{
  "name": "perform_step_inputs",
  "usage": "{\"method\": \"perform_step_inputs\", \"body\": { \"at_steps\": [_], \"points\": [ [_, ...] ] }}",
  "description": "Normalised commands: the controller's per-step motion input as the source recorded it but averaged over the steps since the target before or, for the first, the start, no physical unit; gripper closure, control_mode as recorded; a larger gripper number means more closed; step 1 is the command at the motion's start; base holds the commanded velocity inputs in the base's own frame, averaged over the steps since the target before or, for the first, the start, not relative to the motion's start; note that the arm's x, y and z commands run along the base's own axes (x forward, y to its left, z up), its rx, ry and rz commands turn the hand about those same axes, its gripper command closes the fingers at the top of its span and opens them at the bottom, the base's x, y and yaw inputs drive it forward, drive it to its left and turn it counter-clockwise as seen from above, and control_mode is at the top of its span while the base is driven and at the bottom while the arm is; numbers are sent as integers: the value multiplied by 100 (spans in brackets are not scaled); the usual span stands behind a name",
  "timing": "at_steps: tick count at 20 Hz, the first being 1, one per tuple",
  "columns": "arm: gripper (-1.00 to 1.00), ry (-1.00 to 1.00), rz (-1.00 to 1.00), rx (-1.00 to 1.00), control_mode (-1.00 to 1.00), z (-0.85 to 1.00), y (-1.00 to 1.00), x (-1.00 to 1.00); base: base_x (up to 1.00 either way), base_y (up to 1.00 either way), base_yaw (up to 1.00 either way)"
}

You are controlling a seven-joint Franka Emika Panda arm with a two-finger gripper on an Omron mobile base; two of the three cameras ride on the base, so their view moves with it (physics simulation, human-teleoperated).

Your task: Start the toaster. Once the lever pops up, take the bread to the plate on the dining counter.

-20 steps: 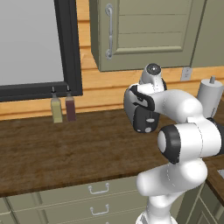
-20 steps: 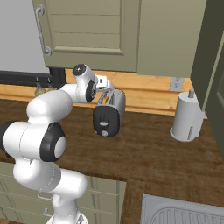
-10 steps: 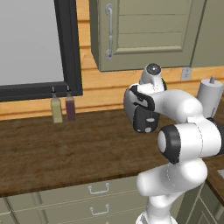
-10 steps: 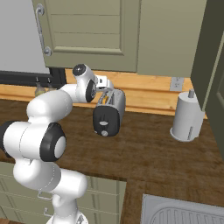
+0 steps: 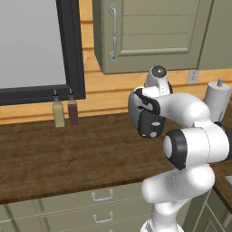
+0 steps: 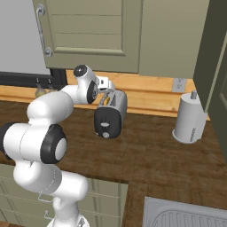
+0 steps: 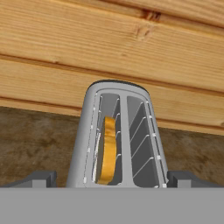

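Currently the gripper point(image 7: 112, 177) is hovering right over the toaster point(image 6: 110, 114), its jaws standing fully apart and holding nothing. That toaster is sitting on the wooden counter point(image 6: 146, 155) near the far wall, left of the pale canister point(image 6: 190, 119), and the bread point(image 7: 107, 151) is standing in its left slot. Judging from this, a descent straight down risks jamming a fingertip into a slot, or missing the lever on the black end panel, leaving the toaster unstarted.

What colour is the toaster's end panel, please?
Black, with a grey knob; clearest in the right base view.
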Motion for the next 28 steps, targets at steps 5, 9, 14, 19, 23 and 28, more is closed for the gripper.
{"method": "perform_step_inputs", "body": {
  "at_steps": [5,9,14,19,23,28],
  "points": [
    [-100,0,0,0,-100,0,0,0,0,0,0],
    [-100,0,0,0,-100,0,0,0,0,0,0],
    [-100,0,0,0,-100,0,0,0,0,0,0],
    [-100,0,0,0,-100,0,0,0,0,0,0],
    [-100,0,0,0,-100,0,0,0,0,0,0],
    [-100,0,0,0,-100,0,0,0,0,0,0]
  ]
}}
